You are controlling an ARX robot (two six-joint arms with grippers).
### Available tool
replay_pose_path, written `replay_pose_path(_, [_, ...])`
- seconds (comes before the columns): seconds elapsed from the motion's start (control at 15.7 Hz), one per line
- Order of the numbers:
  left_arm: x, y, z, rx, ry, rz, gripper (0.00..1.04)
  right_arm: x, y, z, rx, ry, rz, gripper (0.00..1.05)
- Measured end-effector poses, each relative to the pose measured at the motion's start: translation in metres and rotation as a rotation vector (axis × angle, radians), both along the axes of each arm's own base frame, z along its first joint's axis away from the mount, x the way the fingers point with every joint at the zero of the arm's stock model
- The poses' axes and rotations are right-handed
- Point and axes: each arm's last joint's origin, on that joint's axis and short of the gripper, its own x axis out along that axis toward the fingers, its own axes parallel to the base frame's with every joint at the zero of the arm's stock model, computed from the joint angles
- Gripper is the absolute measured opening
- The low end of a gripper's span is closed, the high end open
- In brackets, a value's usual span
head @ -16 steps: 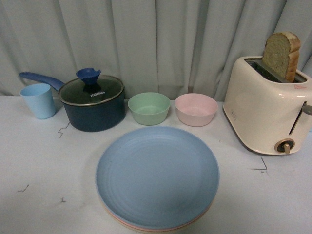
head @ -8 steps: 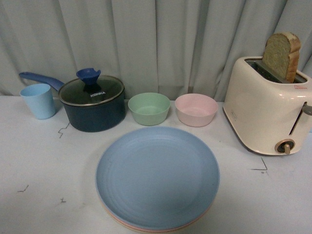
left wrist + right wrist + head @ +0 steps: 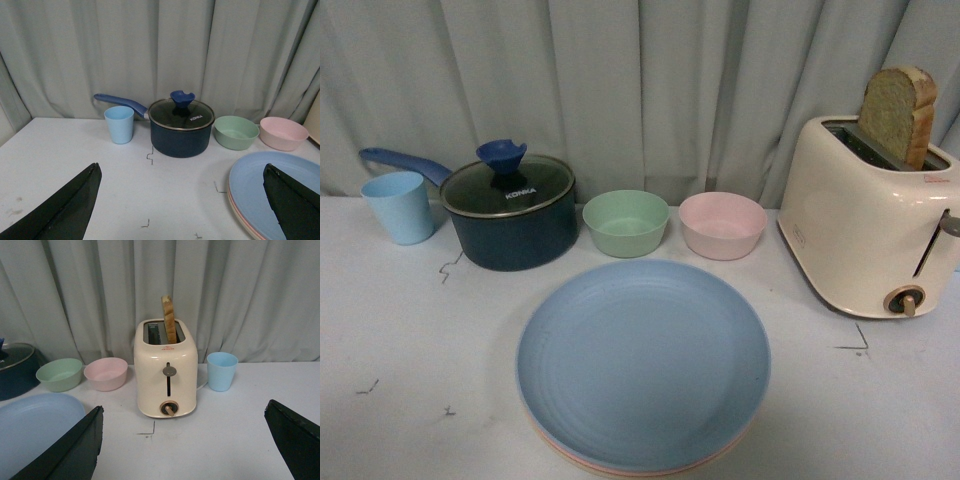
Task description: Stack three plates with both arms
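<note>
Blue plate (image 3: 642, 362) tops the stack at the table's (image 3: 400, 340) near middle; a pink rim (image 3: 620, 468) peeks out beneath, and the beige plate cannot be made out. Behind stand a green bowl (image 3: 626, 222) and pink bowl (image 3: 722, 224), with a lidded pot (image 3: 510, 212) and blue cup (image 3: 398, 206) to the left and a toaster (image 3: 865, 220) holding bread (image 3: 897, 114) to the right. Left gripper (image 3: 180, 210) and right gripper (image 3: 182, 450) both hang spread wide, holding nothing.

Left pincer (image 3: 182, 200) gapes wide, holding nothing; right pincer (image 3: 182, 440) likewise spread and bare.
</note>
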Motion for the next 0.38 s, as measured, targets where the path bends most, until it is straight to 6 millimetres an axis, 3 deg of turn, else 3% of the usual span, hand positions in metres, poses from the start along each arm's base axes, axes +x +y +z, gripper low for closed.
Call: replay_pose_path(0.38, [0.0, 0.0, 0.0, 0.0, 0.0, 0.0, 0.98, 0.0, 0.0, 0.0, 0.0, 0.0, 0.0, 0.98])
